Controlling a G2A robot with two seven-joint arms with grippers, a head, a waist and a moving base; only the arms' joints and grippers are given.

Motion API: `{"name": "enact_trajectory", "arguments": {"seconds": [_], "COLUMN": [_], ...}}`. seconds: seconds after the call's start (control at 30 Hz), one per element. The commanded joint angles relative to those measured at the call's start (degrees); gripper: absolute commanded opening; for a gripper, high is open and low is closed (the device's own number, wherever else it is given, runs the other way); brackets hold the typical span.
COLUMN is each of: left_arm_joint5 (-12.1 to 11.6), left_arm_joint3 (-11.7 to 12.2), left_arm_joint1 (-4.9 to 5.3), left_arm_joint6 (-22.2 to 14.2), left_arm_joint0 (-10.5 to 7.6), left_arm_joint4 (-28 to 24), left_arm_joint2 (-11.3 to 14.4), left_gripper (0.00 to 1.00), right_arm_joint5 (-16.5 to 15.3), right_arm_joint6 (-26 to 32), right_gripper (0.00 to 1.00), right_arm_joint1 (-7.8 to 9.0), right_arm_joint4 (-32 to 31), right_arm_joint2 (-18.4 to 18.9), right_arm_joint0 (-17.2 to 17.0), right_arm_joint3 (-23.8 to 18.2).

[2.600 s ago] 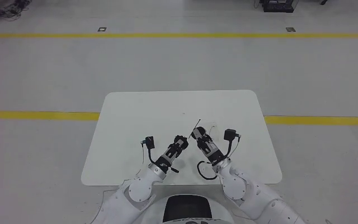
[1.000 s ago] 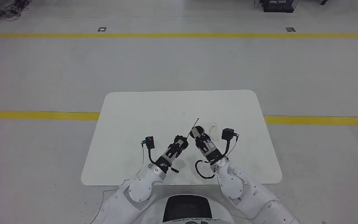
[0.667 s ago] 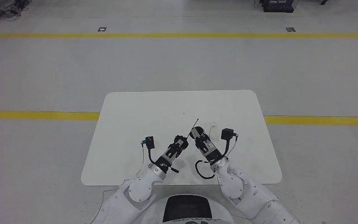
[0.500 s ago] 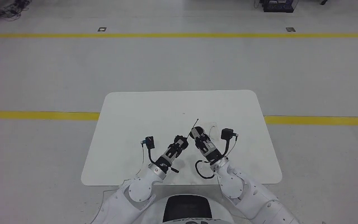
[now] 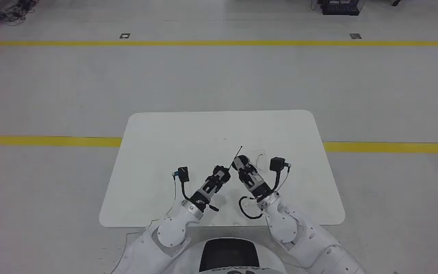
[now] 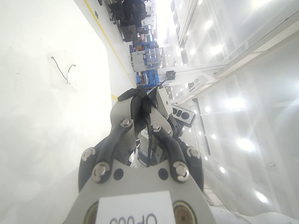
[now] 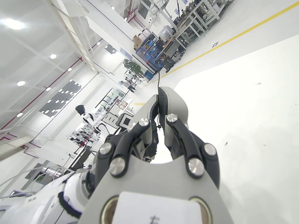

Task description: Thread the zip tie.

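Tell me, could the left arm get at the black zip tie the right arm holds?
Probably yes. The left jaws sit close beside the right jaws, which pinch the zip tie, and nothing stands between them. The left jaws look shut, so they must open first.

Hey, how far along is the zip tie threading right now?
Done: the zip tie is off the table, pinched in the shut right hand, with its thin end sticking out past the fingertips. In hand: the left hand is shut and sits close beside the right one; what it grips is unclear. Left: no closed loop shows, so the threading itself looks not yet done.
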Motion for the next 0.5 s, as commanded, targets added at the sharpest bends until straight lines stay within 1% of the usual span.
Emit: {"name": "enact_trajectory", "arguments": {"seconds": [0.0,0.23,0.47], "left_arm_joint5": [0.0,0.0,0.0], "left_arm_joint3": [0.0,0.0,0.0], "left_arm_joint1": [0.0,0.0,0.0], "left_arm_joint6": [0.0,0.0,0.0], "left_arm_joint0": [0.0,0.0,0.0], "left_arm_joint4": [0.0,0.0,0.0], "left_arm_joint2": [0.0,0.0,0.0], "left_gripper": [0.0,0.0,0.0], "right_arm_joint5": [0.0,0.0,0.0], "right_arm_joint6": [-0.32,-1.01,-0.94], "right_gripper": [0.0,0.0,0.0], "right_arm_joint1": [-0.02,0.21,0.28], "right_arm_joint4": [-0.16,-0.87,-0.74], "right_arm_joint2": [0.11,0.49,0.5], "right_arm_joint0": [-0.18,-0.95,-0.82], "right_arm_joint3": [-0.36,-1.67,-1.54]}}
